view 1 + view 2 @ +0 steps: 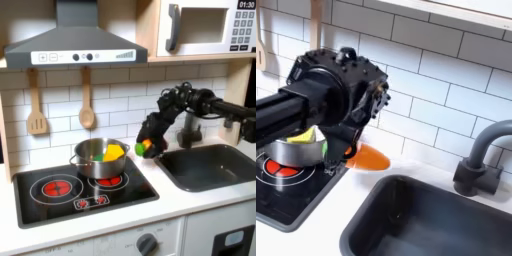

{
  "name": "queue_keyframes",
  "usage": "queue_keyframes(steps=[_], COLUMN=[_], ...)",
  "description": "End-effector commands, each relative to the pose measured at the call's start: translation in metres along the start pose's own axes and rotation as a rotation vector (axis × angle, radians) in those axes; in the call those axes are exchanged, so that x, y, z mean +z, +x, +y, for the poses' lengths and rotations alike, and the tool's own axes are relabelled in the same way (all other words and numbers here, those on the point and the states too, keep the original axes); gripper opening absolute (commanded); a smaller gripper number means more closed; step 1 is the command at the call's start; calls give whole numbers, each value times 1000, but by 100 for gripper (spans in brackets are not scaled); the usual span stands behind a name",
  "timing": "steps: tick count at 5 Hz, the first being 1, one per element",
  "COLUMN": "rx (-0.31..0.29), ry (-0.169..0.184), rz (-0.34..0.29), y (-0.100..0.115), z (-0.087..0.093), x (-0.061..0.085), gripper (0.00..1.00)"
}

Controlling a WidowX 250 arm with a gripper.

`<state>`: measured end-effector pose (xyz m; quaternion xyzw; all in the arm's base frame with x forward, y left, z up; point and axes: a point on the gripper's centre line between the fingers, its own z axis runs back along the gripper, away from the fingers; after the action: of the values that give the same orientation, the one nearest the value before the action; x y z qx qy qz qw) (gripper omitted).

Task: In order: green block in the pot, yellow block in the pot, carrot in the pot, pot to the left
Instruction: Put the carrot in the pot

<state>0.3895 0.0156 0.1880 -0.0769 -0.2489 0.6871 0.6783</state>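
Gripper (143, 147) clamped on carrot (370, 157), just right of pot (98, 160) in the first exterior view. Loose grip risks a drop short onto the tabletop (180, 205).

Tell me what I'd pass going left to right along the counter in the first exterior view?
Stove → pot with the yellow block inside → gripper holding the carrot → sink.
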Motion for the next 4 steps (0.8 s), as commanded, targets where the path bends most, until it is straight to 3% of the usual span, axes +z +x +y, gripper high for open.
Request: queue_keyframes(steps=[1, 2, 3, 4], rx=[-282, -396, -515, -548], ry=[98, 116, 178, 247], rz=[95, 112, 172, 168], y=[16, 42, 55, 78], z=[2, -10, -16, -19], x=[22, 34, 27, 17], gripper=[0, 0, 0, 0])
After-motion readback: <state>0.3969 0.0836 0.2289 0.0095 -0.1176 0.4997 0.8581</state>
